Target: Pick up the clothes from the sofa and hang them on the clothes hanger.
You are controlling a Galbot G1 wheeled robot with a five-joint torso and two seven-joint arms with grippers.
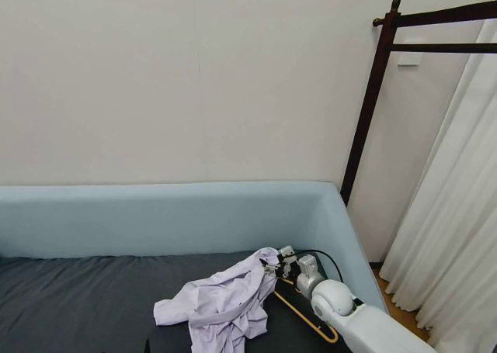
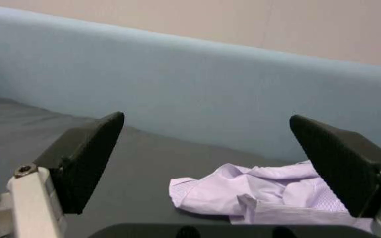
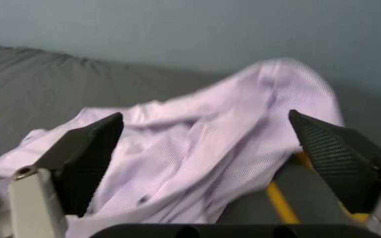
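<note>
A crumpled lilac shirt lies on the sofa's dark grey seat, toward its right end. A yellow hanger pokes out from under the shirt's right side. My right gripper hovers at the shirt's upper right edge. In the right wrist view it is open, its fingers spread wide, with the shirt and a piece of the hanger close in front. My left gripper is open too, low over the seat, with the shirt a short way ahead of it.
The sofa has a pale blue back and right armrest. A dark wooden clothes rack stands right of the sofa against the wall, its bar up high. White curtains hang at the far right.
</note>
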